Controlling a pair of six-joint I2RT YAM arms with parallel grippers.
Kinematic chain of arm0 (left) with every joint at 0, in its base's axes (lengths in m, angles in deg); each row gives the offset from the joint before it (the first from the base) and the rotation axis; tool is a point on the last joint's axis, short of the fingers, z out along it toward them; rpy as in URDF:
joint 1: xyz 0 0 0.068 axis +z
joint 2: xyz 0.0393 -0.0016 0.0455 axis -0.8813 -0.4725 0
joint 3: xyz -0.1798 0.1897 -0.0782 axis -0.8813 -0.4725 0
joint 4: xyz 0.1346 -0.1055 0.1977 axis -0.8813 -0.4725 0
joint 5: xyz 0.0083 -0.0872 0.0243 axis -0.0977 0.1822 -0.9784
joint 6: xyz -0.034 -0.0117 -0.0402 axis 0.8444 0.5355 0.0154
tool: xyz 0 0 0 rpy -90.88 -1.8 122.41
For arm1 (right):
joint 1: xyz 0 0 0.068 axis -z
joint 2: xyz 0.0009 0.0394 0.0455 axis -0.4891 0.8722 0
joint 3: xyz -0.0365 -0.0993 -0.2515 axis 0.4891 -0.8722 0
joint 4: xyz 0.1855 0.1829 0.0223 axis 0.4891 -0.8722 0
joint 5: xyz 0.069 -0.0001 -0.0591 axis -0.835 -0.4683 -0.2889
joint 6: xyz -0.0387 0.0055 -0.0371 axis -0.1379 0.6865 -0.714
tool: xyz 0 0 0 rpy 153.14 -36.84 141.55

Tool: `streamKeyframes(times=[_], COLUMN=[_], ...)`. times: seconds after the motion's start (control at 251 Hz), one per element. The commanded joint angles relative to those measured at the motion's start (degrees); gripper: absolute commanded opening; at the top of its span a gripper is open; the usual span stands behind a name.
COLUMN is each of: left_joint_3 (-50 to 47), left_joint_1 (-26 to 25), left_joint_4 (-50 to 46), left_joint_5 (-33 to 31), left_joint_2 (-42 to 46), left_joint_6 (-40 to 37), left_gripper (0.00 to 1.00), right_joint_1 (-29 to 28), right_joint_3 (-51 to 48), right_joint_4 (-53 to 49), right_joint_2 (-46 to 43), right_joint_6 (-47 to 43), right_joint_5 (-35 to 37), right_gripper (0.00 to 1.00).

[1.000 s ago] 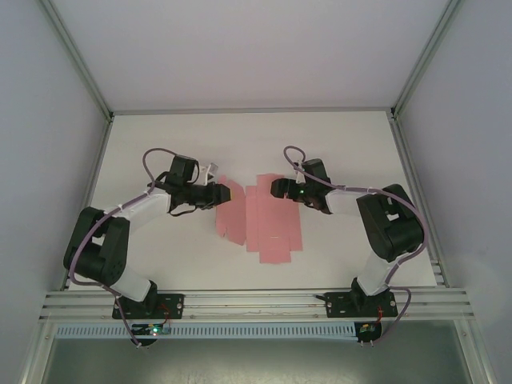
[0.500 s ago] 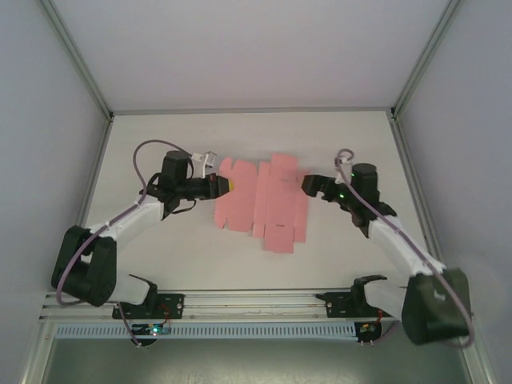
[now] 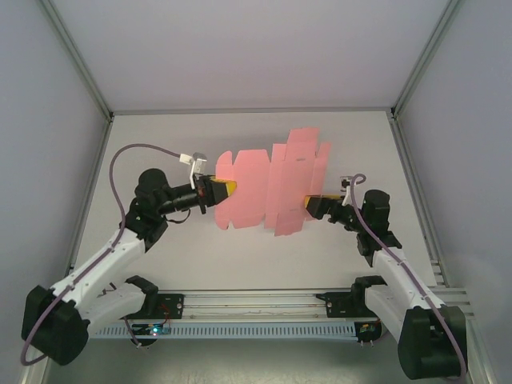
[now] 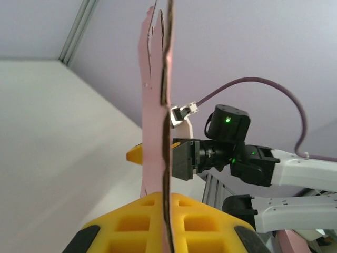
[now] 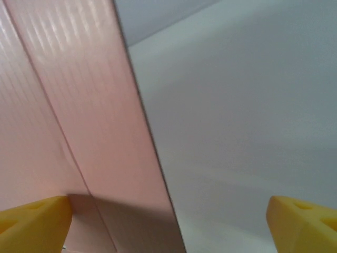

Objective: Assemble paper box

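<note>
Left end effector [image 3: 224, 190] clamps the left edge of the flat pink paper box [image 3: 268, 188], holding it raised above the white surface [image 3: 160, 144], probably to free its flaps for folding. Right end effector [image 3: 312, 202] gapes open at the sheet's right edge, which reaches in between its jaws.

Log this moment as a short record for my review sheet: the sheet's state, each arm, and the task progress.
paper box: unfolded pink sheet, held up off the table
left gripper: jaws shut on the sheet's left edge
right gripper: jaws open around the sheet's right edge; contact unclear
progress: sheet not yet folded into a box
</note>
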Motion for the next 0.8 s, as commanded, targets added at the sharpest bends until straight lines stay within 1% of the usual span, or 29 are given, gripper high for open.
streamKeyframes(times=[0.0, 0.056, 0.12, 0.196, 0.255, 0.291, 0.387, 0.443, 0.479, 0.587, 0.603, 0.615, 0.627, 0.654, 0.666, 0.682, 0.71, 0.722, 0.794], left_joint_3=[-1.2, -1.5, -1.9, -2.4, -2.8, -3.0, -3.1, -3.6, -3.9, -5.0, -4.9, -4.9, -4.7, -4.2, -3.9, -3.5, -2.6, -2.2, 0.8], left_joint_1=[-0.8, -0.8, -0.8, -0.8, -0.8, -0.9, -0.8, -0.8, -0.9, -0.8, -0.8, -0.8, -0.8, -0.8, -0.8, -0.8, -0.8, -0.8, -0.8], left_joint_4=[3.8, 2.2, 1.7, 0.9, -0.2, -0.9, -4.9, -5.6, -5.4, -4.8, -5.3, -5.9, -6.7, -9.2, -10.5, -12.3, -15.6, -17.1, -26.1], left_joint_5=[-6.2, -7.7, -8.0, -9.5, -12.1, -13.8, -20.0, -20.5, -20.4, -21.3, -21.8, -22.2, -23.0, -24.9, -26.0, -27.5, -30.3, -31.6, -40.0], left_joint_2=[3.6, 4.8, 5.6, 6.3, 6.9, 7.3, 8.6, 9.3, 9.7, 10.1, 10.1, 10.1, 10.1, 10.2, 10.2, 10.2, 10.2, 10.4, 10.5], left_joint_6=[-2.4, -3.0, -3.1, -2.9, -2.9, -3.1, -3.9, -4.6, -4.6, -3.8, -3.7, -3.7, -3.7, -3.7, -3.7, -3.7, -3.9, -4.0, -4.7], left_gripper=[0.0, 0.0, 0.0, 0.0, 0.0, 0.0, 0.0, 0.0, 0.0, 0.0, 0.06, 0.13, 0.24, 0.58, 0.7, 0.82, 0.98, 1.0, 1.0], right_joint_1=[0.5, 0.5, 0.4, 0.4, 0.4, 0.4, 0.4, 0.3, 0.2, -0.6, -0.7, -1.2, -1.4, -2.0, -2.4, -2.8, -3.6, -4.0, -6.5], right_joint_3=[-0.5, -0.2, 0.4, 1.7, 2.4, 2.7, 2.8, 3.2, 3.6, 5.5, 5.9, 6.2, 6.6, 7.6, 8.0, 8.8, 10.4, 11.4, 16.2], right_joint_4=[12.4, 15.8, 17.9, 17.3, 16.2, 15.4, 14.6, 14.6, 14.4, 11.6, 10.7, 9.9, 9.0, 6.6, 5.5, 3.7, -0.2, -2.1, -12.7], right_joint_2=[0.5, 0.5, 0.0, -0.8, -1.5, -2.0, -3.2, -3.5, -3.7, -3.7, -3.7, -3.7, -3.6, -3.6, -3.5, -3.5, -3.3, -3.3, -2.8], right_joint_6=[2.3, 3.8, 4.6, 4.8, 4.8, 4.7, 4.1, 3.6, 3.3, 0.7, -0.2, -0.9, -1.6, -3.4, -4.4, -5.7, -8.4, -9.7, -17.0], right_joint_5=[-7.7, -10.1, -11.8, -12.7, -12.3, -11.7, -10.6, -11.1, -11.3, -10.6, -10.3, -9.9, -9.3, -7.6, -6.9, -5.8, -4.0, -3.4, 3.1], right_gripper=[0.82, 0.66, 0.52, 0.43, 0.39, 0.31, 0.15, 0.07, 0.0, 0.0, 0.0, 0.0, 0.0, 0.0, 0.0, 0.0, 0.0, 0.0, 0.0])
